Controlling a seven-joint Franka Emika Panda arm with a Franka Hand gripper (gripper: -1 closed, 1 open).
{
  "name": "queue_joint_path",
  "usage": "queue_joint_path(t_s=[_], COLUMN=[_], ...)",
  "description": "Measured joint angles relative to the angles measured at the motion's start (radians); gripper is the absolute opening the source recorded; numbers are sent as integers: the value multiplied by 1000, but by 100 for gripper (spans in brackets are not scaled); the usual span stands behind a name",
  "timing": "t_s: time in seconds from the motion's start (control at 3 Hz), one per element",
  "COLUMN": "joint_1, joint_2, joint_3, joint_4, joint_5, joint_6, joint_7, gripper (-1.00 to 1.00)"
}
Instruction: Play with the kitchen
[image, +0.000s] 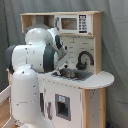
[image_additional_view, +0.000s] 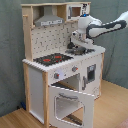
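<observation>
White and black, the gripper (image_additional_view: 76, 46) hangs just above the sink (image_additional_view: 80, 50) of the kitchen (image_additional_view: 62, 70); whether its fingers are apart or together cannot be told from either exterior view. In the first exterior view the gripper (image: 65, 68) sits at the sink's (image: 75, 75) left edge, partly hidden by the arm's bulk. One arm (image_additional_view: 102, 27) reaches in from the second exterior view's right, its white links bending down over the sink; in the first exterior view the same arm (image: 35, 55) fills the first exterior view's left and stands in front of the kitchen (image: 80, 75).

One black faucet (image: 84, 59) curves up behind the sink. Beside the sink, toward the second exterior view's left, lies one stovetop (image_additional_view: 52, 59) with two red rings. Above the stovetop hangs one grey hood (image_additional_view: 48, 21). Above the sink sits one small microwave (image: 74, 23) with a dark window. Below the stovetop one oven door (image_additional_view: 70, 102) hangs open, swung out sideways. Below the sink there is one small panel with a dark inset (image: 62, 106). The kitchen stands on a wooden floor (image_additional_view: 112, 110) against a grey curtain (image_additional_view: 10, 60).
</observation>
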Motion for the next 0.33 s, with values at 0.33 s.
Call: queue_joint_path(t_s=[0.33], joint_1=[0], joint_2=[54], joint_3=[34], joint_4=[4], joint_5=[0], joint_6=[-75], joint_7=[37], gripper=[100])
